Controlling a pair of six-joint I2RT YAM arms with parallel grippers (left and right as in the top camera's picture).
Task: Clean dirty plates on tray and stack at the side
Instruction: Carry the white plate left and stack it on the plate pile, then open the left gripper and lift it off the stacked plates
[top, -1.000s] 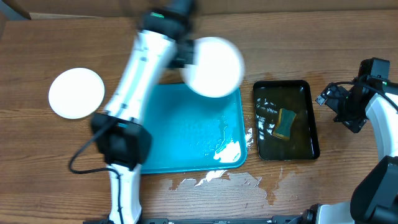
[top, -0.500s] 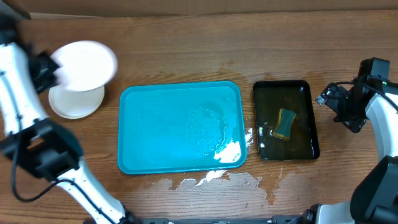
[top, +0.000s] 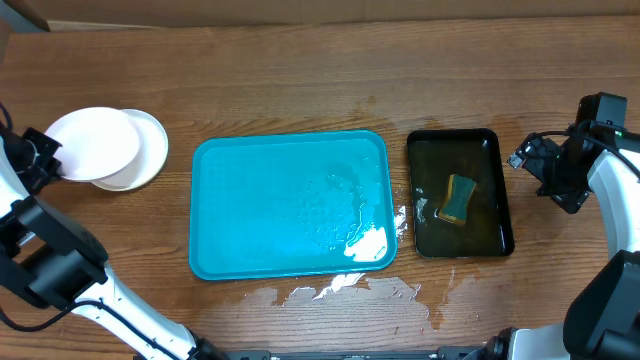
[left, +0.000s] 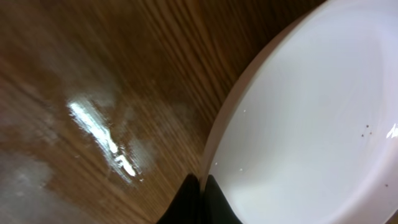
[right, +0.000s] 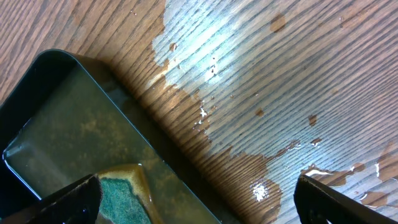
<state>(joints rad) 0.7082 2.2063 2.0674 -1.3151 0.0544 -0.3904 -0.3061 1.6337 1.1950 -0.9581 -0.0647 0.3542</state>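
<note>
Just now the left hand, clamped on the round white plate by its rim, swung it off the teal plastic tray to over the side plate. Tray looks cleared; only the release is left. The right hand is wide open and empty.

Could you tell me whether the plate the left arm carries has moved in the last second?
Yes. The plate has gone left, from over the tray's far edge to above the other plate, left of the tray.
</note>
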